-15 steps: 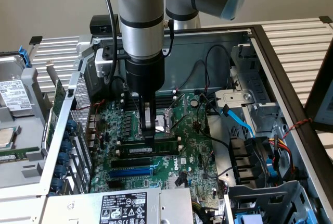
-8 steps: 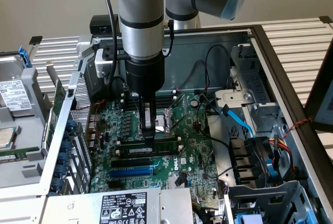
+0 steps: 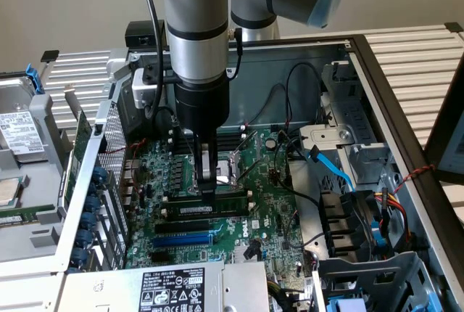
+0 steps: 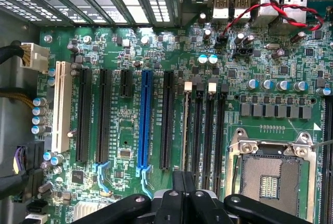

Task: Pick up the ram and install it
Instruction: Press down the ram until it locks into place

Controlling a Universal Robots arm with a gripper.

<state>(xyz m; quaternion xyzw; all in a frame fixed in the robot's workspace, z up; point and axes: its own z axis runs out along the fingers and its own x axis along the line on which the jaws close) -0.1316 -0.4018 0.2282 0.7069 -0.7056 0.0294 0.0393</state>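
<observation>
Ram (image 3: 210,210) lengthwise in slot, shut pincer (image 3: 208,194) on top edge.

Exterior view looks obliquely down from above and in front of the open computer case (image 3: 377,72), at moderate range, onto the motherboard (image 3: 268,203); wrist view faces straight down from close above the same board (image 4: 156,52), sharing its blue expansion slot (image 4: 144,120) (image 3: 185,239).
</observation>
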